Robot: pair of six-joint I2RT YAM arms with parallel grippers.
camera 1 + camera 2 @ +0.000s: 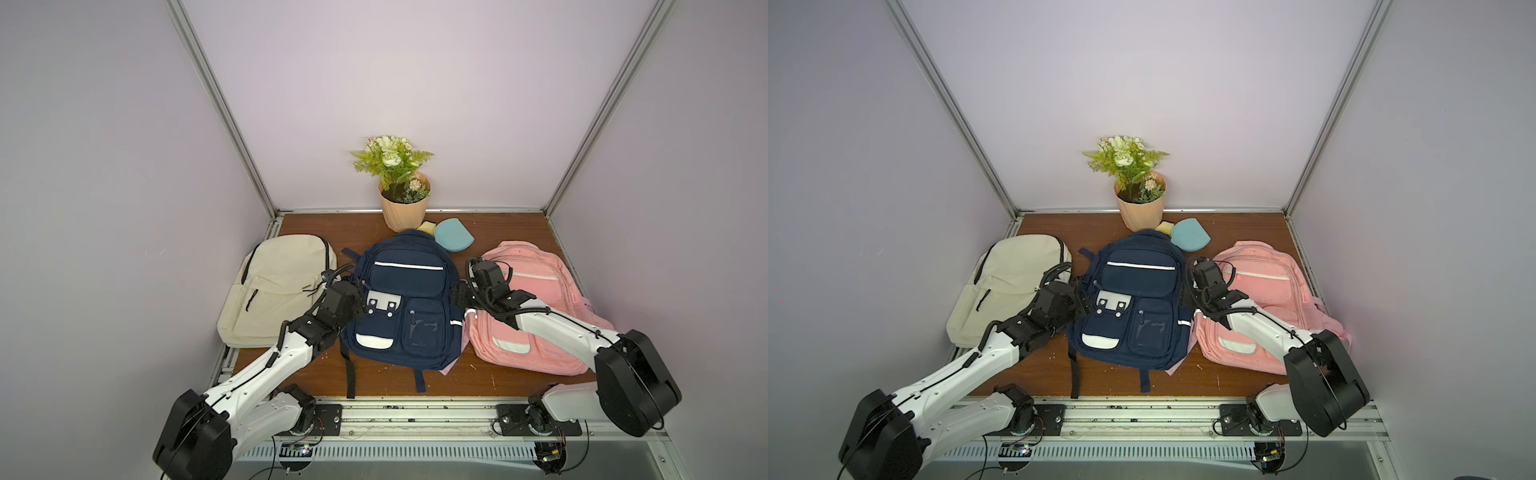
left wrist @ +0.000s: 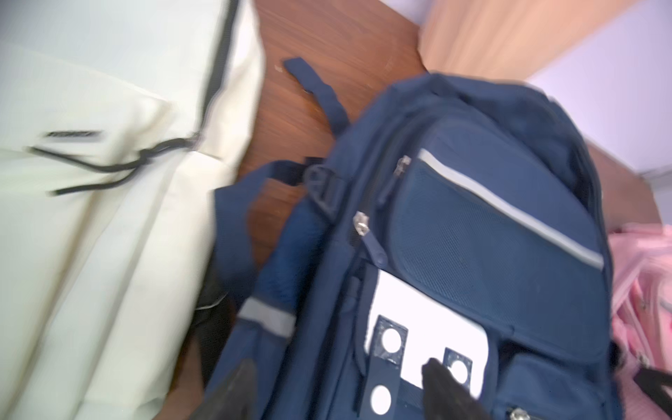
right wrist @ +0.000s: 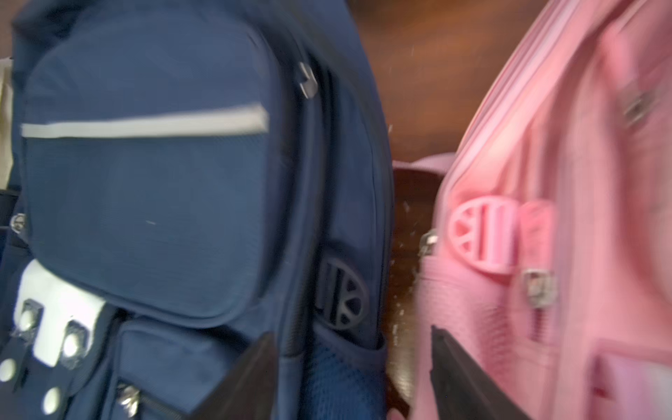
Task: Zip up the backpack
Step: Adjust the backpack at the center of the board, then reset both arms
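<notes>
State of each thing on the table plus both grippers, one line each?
Navy backpack: flat, front up; zips look shut, though blurred.
Cream backpack: flat, front up.
Pink backpack: flat, front up.
Flower pot: upright.
Blue pouch: lying flat.
Left gripper: open, over navy backpack, empty.
Right gripper: open, at navy backpack's side, empty.

Both arms reach forward from their bases at the near edge and angle in toward the middle. The left arm point(image 1: 266, 361) runs low with its wrist tipped down. The left gripper point(image 2: 342, 392) has its fingers point(image 2: 447, 389) spread wide, with nothing pinched between them. The right arm point(image 1: 557, 328) comes in from the other side, wrist bent inward. The right gripper point(image 3: 349, 378) is the same deal: fingers point(image 3: 462, 382) wide apart, gripping nothing. Both wrist views are pretty blurry tbh.
</notes>
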